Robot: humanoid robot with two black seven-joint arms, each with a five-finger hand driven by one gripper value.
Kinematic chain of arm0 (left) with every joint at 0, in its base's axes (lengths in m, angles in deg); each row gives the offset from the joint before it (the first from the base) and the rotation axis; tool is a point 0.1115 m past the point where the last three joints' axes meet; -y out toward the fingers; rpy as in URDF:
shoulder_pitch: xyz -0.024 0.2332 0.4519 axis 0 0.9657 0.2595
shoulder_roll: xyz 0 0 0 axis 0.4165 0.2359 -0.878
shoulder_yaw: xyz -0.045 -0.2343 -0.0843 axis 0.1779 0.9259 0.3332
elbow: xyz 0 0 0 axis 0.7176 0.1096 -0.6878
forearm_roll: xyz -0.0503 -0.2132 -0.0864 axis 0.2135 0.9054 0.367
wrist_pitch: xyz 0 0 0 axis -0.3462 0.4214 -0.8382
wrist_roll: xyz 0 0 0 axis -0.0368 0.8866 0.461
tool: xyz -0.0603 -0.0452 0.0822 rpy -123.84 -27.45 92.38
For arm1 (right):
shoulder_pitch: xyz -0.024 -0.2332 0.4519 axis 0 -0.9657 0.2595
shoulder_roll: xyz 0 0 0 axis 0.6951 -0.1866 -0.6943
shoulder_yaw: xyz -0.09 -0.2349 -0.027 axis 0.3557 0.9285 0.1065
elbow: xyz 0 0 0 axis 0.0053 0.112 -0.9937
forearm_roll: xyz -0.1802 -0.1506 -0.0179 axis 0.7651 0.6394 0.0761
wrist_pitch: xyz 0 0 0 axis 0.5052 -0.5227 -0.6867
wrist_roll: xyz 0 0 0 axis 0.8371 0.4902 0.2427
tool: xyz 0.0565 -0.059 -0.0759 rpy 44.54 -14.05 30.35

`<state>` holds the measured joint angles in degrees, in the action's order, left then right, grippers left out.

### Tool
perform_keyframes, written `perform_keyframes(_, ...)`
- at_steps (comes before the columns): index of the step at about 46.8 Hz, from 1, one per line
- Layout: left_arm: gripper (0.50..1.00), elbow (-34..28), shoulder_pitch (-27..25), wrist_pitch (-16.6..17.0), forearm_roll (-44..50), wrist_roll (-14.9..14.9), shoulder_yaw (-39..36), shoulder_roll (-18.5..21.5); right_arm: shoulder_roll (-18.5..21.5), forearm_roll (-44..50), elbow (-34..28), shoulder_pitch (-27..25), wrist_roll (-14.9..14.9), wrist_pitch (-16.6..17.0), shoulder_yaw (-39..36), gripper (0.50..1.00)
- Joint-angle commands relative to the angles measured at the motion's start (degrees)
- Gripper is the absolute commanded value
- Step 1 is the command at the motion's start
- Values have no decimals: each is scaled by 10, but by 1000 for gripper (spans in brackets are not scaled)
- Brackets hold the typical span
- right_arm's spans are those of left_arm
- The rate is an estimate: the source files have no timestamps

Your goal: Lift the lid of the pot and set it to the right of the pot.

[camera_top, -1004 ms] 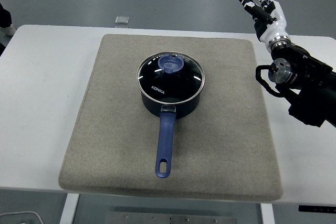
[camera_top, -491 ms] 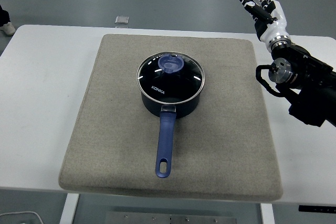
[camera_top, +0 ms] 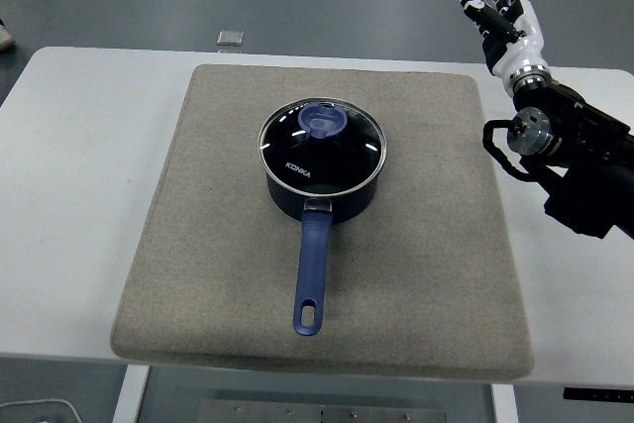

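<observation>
My right hand (camera_top: 500,9) raised past table's (camera_top: 79,146) far right edge, fingers spread, holding nothing — well apart from pot (camera_top: 322,170). Lid (camera_top: 322,141) seated on pot at mat (camera_top: 416,274) centre, blue knob (camera_top: 320,121) up, handle (camera_top: 311,274) toward me. Risks, as judged: small knob may slip from fingers; glass lid could tilt, drag pot — or land on mat edge. Left arm unseen.

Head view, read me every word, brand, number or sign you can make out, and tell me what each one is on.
"KONKA": white letters on the glass lid of the pot.
Nothing else legible: the small square object on the floor beyond the table is too small to read.
</observation>
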<state>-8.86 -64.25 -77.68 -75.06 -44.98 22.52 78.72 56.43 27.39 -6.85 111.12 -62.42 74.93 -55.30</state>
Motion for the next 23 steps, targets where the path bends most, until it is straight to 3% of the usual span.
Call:
perform_keyframes(1,1000,1,0,0,0,0,0,0,-2,-1,0,0,0,1,1,907)
perform_keyframes(23,1000,0,0,0,0,0,0,0,-11,3,-3,-2,0,2,6,907)
